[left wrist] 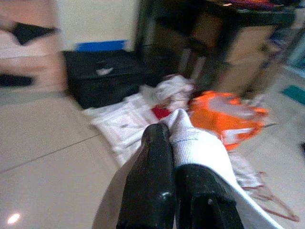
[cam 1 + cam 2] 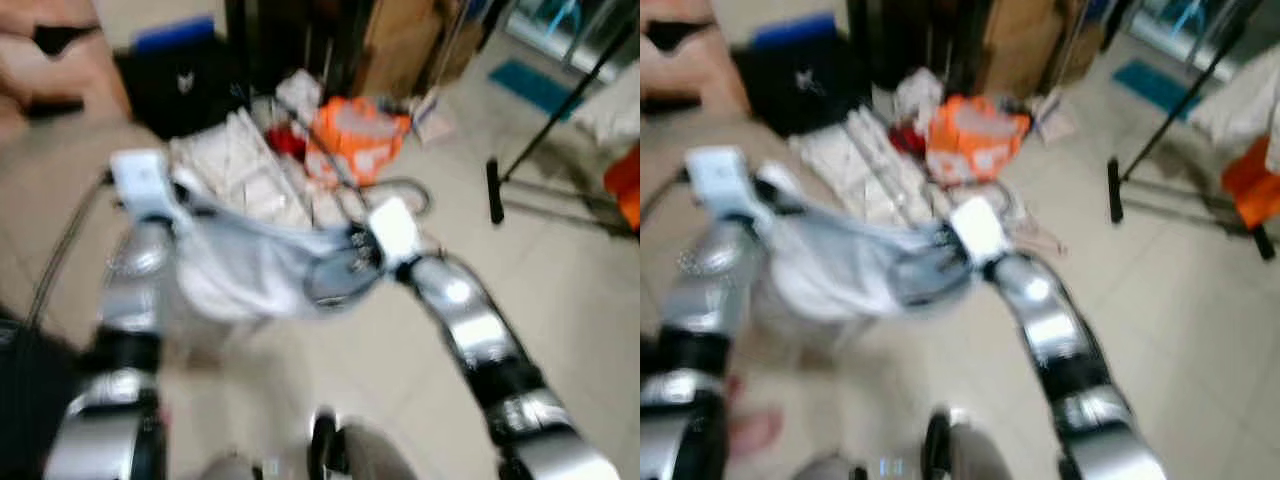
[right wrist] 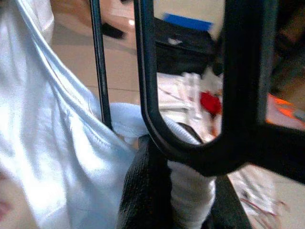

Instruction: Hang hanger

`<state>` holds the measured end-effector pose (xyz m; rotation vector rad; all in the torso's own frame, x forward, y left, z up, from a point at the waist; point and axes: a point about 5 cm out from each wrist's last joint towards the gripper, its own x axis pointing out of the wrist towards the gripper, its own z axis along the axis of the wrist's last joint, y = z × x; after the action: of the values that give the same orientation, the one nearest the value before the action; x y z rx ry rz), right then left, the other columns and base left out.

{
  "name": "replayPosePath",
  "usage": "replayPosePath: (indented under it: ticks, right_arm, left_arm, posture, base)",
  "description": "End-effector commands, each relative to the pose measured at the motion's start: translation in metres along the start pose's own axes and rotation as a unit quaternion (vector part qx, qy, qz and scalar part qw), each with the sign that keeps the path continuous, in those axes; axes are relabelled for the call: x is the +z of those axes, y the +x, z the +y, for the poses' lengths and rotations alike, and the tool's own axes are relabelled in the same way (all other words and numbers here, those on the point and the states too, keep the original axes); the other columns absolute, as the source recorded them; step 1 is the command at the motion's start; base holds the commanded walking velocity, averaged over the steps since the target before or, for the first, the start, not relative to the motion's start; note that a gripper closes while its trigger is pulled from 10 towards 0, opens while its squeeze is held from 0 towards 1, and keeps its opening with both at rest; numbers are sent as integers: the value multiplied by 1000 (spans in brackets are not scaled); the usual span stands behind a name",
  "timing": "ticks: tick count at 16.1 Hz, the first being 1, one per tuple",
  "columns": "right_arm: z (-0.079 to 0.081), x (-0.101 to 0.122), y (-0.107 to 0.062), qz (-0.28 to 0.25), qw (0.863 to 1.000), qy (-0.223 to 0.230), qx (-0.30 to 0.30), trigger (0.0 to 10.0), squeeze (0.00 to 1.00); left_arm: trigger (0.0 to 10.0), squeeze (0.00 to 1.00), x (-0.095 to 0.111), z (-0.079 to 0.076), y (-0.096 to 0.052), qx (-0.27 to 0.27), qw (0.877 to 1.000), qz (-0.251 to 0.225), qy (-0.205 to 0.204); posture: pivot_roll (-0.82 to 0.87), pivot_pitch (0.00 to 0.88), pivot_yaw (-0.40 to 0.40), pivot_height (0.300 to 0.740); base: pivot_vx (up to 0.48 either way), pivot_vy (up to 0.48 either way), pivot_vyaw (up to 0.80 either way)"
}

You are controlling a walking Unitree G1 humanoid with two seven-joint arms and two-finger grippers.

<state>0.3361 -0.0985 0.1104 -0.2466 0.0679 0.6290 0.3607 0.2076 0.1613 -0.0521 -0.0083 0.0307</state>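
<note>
The hanger [image 3: 190, 143], black, is seen close before the right gripper [image 3: 167, 191], its curved bar lying against the white garment [image 2: 250, 265]; the garment is stretched between both arms above the tiled floor [image 2: 560, 300]; the right gripper is closed on a fold of the cloth; the left gripper [image 1: 178, 191] is likewise pinched shut on white fabric; an orange bag [image 2: 355, 135] and scattered clothes lie beyond.
</note>
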Motion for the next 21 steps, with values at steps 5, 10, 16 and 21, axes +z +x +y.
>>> replayPosePath:
  ticks: [5, 10, 16, 21]
  right_arm:
    - [-3, 14, 5, -29, 998, 56, -31, 0, 0]
    - [2, 24, 14, -39, 996, 65, -43, 0, 0]
    - [-3, 24, 15, -36, 996, 64, -44, 0, 0]
    - [-2, 30, 17, -46, 997, 33, -44, 0, 0]
  left_arm:
    - [10000, 0, -6, 2, 0, -6, 1000, 4, 17]
    - [10000, 0, -10, -3, 0, -7, 999, 14, 32]
    - [10000, 0, -11, -8, 3, -28, 999, 10, 34]
    - [10000, 0, -6, 2, 4, -13, 999, 9, 43]
  posture:
    - [-71, 219, -102, 740]
    - [-57, 213, -96, 740]
    - [-57, 186, -93, 740]
    - [-44, 177, -93, 740]
  base:
    - [423, 0, -320]
    - [422, 0, -800]
    - [423, 81, -800]
    - [435, 0, -160]
